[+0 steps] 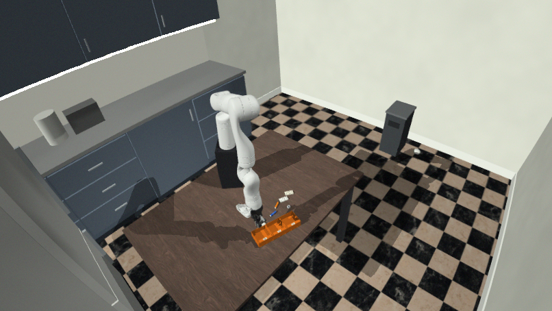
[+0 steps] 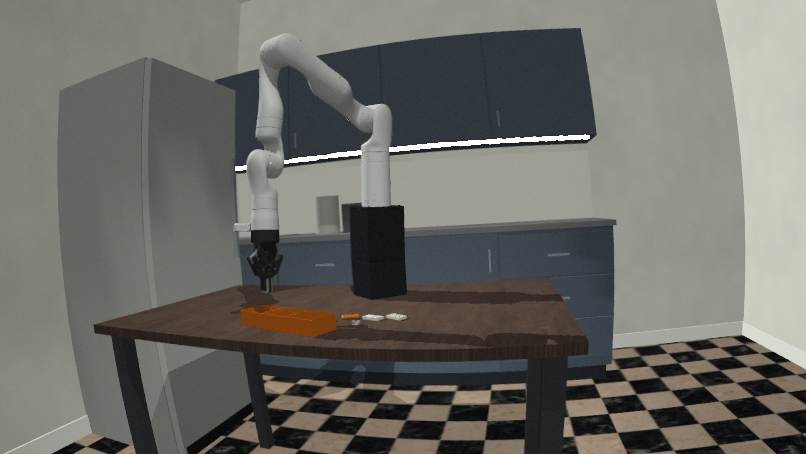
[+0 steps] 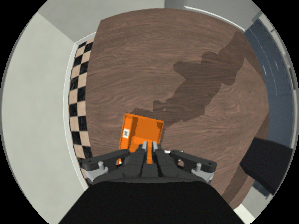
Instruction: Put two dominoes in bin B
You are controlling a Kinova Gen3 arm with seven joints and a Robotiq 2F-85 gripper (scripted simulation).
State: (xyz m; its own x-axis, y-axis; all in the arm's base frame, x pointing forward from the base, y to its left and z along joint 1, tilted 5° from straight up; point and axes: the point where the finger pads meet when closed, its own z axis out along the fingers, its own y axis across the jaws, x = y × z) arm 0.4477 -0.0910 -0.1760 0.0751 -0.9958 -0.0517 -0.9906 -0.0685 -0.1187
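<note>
The end effector [image 1: 259, 222] is hovering low with its fingers drawn nearly together on nothing, at 10 o'clock from the orange divided bin [image 1: 276, 231]. It is probably lining up on the bin itself. Two white dominoes [image 1: 288, 192] [image 1: 283, 199] are lying at 1 o'clock from the bin, beside an orange marker [image 1: 276, 204] and a blue pen [image 1: 272, 212]. The bin's compartment letters are showing too small to read. The dark wooden table [image 1: 193, 251] is carrying everything, standing on a checkered floor [image 1: 405, 231] with navy cabinets [image 1: 166, 146] at 10 o'clock.
</note>
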